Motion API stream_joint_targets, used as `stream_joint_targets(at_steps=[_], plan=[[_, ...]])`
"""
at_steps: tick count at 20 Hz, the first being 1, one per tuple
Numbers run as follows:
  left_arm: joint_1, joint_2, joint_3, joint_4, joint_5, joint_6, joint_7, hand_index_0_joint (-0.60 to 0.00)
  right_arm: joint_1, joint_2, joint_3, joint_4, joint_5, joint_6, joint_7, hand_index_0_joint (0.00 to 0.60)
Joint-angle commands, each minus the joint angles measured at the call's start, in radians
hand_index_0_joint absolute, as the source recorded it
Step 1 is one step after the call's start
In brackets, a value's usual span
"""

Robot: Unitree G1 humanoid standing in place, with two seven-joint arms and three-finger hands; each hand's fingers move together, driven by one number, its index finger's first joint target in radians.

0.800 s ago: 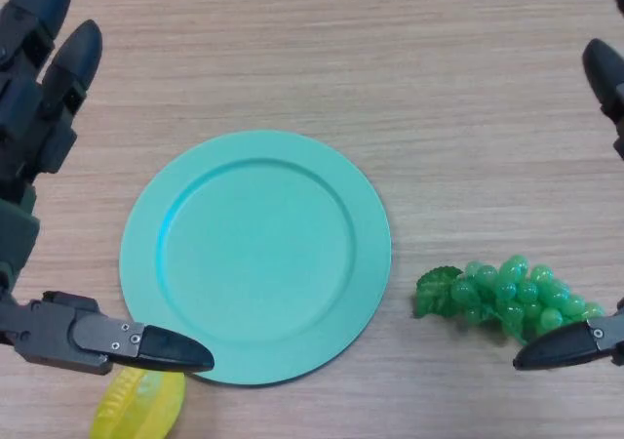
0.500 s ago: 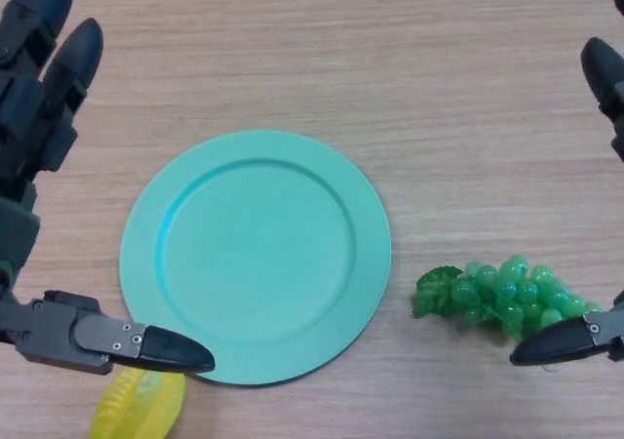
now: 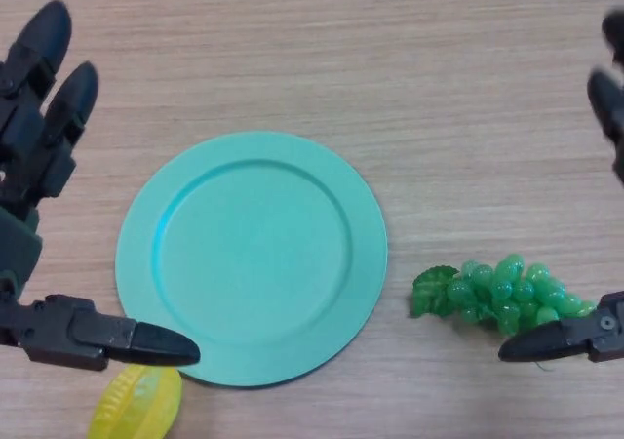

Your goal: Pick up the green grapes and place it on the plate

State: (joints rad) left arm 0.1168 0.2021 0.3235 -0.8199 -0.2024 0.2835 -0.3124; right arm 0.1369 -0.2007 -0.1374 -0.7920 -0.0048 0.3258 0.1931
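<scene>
A bunch of green grapes [image 3: 502, 294] with a leaf lies on the wooden table, right of the plate. The round teal plate [image 3: 252, 257] sits in the middle and holds nothing. My right hand [image 3: 558, 339] is open at the right edge, its thumb just below and in front of the grapes, its fingers [image 3: 609, 102] well above them. My left hand [image 3: 39, 146] is open at the left edge, thumb [image 3: 107, 336] by the plate's lower left rim.
A yellow star-shaped fruit [image 3: 138, 404] lies at the bottom left, just below my left thumb and near the plate's rim. Bare wooden table [image 3: 390, 59] spreads behind the plate.
The view has shifted slightly. My right thumb has crept a little left under the grapes. My left hand has drifted slightly down and left. The grapes have not moved.
</scene>
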Motion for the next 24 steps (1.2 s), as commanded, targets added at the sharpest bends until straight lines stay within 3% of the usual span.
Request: stream_joint_targets(at_steps=[1, 7, 14, 16, 17, 18, 19, 24], plan=[[-0.014, 0.028, 0.004, -0.002, 0.025, -0.198, 0.019, 0.0, -0.007, -0.007, -0.021, 0.05, -0.034, -0.257, -0.02, 0.0], [-0.029, 0.04, -0.011, -0.049, 0.026, -0.103, 0.034, 0.0, -0.087, -0.053, -0.009, 0.464, -0.174, -0.479, -0.093, 0.0], [-0.051, 0.055, 0.018, -0.042, -0.004, -0.06, 0.042, 0.0, -0.173, -0.102, 0.028, 0.777, -0.374, -0.593, -0.13, 0.0], [-0.051, 0.055, 0.021, -0.035, -0.004, -0.068, 0.045, 0.0, -0.186, -0.105, 0.034, 0.808, -0.386, -0.597, -0.138, 0.2], [-0.05, 0.054, 0.022, -0.029, -0.003, -0.076, 0.049, 0.0, -0.195, -0.107, 0.041, 0.835, -0.401, -0.605, -0.151, 0.35], [-0.047, 0.052, 0.023, -0.023, -0.002, -0.084, 0.054, 0.0, -0.204, -0.111, 0.049, 0.867, -0.432, -0.616, -0.165, 0.45], [-0.041, 0.048, 0.027, -0.005, -0.002, -0.108, 0.063, 0.0, -0.226, -0.135, 0.077, 0.954, -0.583, -0.648, -0.191, 0.591], [-0.042, 0.051, 0.044, 0.013, -0.017, -0.114, 0.074, 0.0, -0.233, -0.132, 0.096, 0.949, -0.634, -0.628, -0.107, 0.6]])
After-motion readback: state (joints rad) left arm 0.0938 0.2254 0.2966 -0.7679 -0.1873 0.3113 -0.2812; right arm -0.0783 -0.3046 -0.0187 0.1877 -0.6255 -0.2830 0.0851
